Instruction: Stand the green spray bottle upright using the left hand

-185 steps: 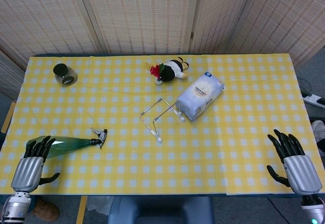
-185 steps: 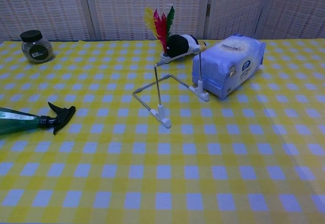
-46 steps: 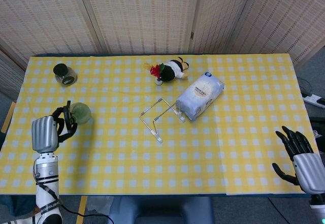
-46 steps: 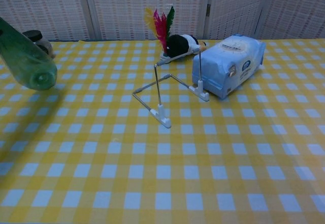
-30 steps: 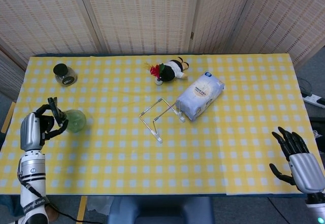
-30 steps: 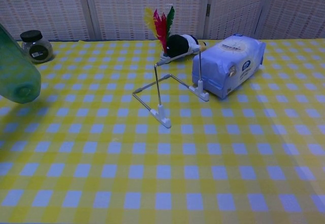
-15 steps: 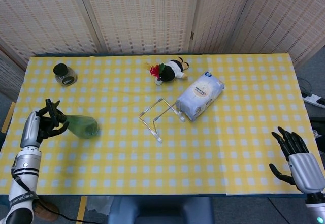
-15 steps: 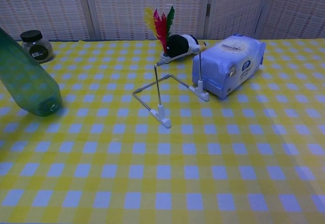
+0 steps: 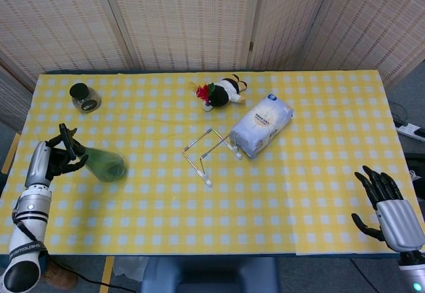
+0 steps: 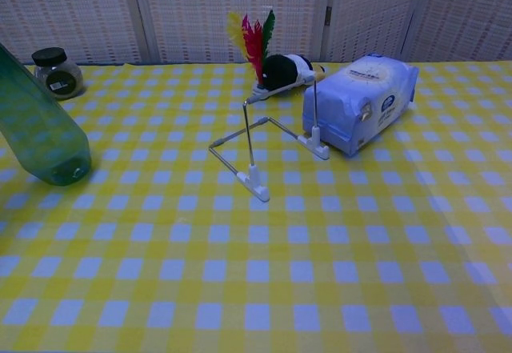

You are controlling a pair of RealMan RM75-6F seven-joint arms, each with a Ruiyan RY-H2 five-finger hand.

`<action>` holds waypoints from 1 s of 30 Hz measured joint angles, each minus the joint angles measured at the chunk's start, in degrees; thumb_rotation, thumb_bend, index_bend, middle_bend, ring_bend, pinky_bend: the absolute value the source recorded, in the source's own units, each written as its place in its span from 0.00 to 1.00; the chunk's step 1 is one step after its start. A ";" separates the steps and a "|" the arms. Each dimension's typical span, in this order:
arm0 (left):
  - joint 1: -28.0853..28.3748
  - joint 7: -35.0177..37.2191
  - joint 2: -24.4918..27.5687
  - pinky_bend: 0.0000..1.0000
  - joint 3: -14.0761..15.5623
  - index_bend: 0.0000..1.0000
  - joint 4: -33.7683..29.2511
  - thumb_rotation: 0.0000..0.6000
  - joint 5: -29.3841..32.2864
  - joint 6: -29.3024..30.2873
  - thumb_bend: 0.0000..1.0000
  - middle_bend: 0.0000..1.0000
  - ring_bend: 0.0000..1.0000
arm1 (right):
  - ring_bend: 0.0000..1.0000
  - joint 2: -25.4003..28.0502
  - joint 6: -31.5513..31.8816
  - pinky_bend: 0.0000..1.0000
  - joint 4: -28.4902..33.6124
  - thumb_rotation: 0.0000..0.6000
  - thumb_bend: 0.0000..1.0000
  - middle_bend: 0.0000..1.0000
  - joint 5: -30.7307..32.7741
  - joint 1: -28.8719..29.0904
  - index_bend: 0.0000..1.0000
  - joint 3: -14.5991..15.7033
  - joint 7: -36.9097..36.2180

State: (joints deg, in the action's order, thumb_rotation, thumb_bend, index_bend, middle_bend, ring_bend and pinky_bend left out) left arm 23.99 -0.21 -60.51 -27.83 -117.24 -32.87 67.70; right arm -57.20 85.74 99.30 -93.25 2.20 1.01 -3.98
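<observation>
A worktop point(image 9: 319, 173) covered in yellow-and-white checked cloth is seen from above in the head view and from low in front in the chest view. Near its far middle a pale blue soft pack of wipes point(image 9: 261, 124) is laid flat, with a bent silver wire stand on white feet point(image 9: 209, 151) just beside it toward the front left.

The translucent green plastic spray bottle point(image 9: 102, 163) is found at the left edge of the worktop, tilted — its base rests on or just above the cloth and its neck leans toward the left hand point(image 9: 52, 159). The dark fingers point(image 9: 66, 148) of that hand are wrapped closely around the neck and trigger end, so the bottle is held. The right hand point(image 9: 392, 210) is kept off the near right corner, fingers spread apart and nothing in them.

A black-and-white plush toy with red, yellow and green feathers point(image 9: 221, 91) is lying at the far middle, and a small glass jar with a black lid point(image 9: 84, 97) is set at the far left.

Neither hand is shown in the chest view — only the bottle's green body at the left border, leaning left. The grasp is shown by the head view alone.
</observation>
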 measured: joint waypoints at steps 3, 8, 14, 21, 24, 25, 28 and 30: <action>0.12 0.60 0.40 1.00 0.37 0.59 0.46 1.00 -0.02 -0.67 0.74 1.00 1.00 | 0.00 -0.09 0.12 0.00 -0.15 1.00 0.35 0.00 -0.10 0.00 0.00 -0.01 -0.02; 0.56 0.96 1.09 1.00 1.09 0.48 1.06 1.00 0.28 -2.44 0.58 1.00 1.00 | 0.00 -0.01 -0.35 0.00 -0.16 1.00 0.35 0.00 -0.10 0.14 0.00 0.14 0.12; 0.84 2.62 1.73 1.00 1.51 0.35 1.82 1.00 0.22 -3.45 0.36 1.00 1.00 | 0.00 0.01 -0.60 0.00 -0.13 1.00 0.35 0.00 0.09 0.27 0.00 0.11 0.23; 0.97 4.15 2.28 1.00 2.04 0.29 2.35 1.00 -0.34 -4.15 0.28 1.00 1.00 | 0.00 -0.05 -0.68 0.00 -0.10 1.00 0.35 0.00 0.26 0.30 0.00 0.08 0.58; 0.95 4.74 2.47 1.00 2.27 0.28 2.42 1.00 -0.78 -4.20 0.27 1.00 1.00 | 0.00 -0.10 -0.68 0.00 -0.10 1.00 0.35 0.00 0.40 0.31 0.00 0.00 0.69; 0.93 4.87 2.54 1.00 2.36 0.28 2.40 1.00 -0.92 -4.20 0.27 1.00 1.00 | 0.00 -0.12 -0.71 0.00 -0.11 1.00 0.35 0.00 0.42 0.33 0.00 -0.01 0.74; 0.83 5.27 2.81 1.00 2.61 0.27 2.26 1.00 -1.42 -4.15 0.27 1.00 1.00 | 0.00 -0.18 -0.71 0.00 -0.10 1.00 0.35 0.00 0.44 0.33 0.00 -0.02 0.84; 0.80 5.55 2.99 1.00 2.82 0.27 2.22 1.00 -1.75 -4.26 0.27 1.00 1.00 | 0.00 -0.19 -0.64 0.00 -0.06 1.00 0.35 0.00 0.46 0.30 0.00 -0.03 0.87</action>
State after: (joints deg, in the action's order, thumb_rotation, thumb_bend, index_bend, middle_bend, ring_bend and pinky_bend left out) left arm 24.78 5.33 -57.52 -25.01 -115.02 -34.61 63.45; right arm -57.40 85.10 99.24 -92.79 2.50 0.98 -3.10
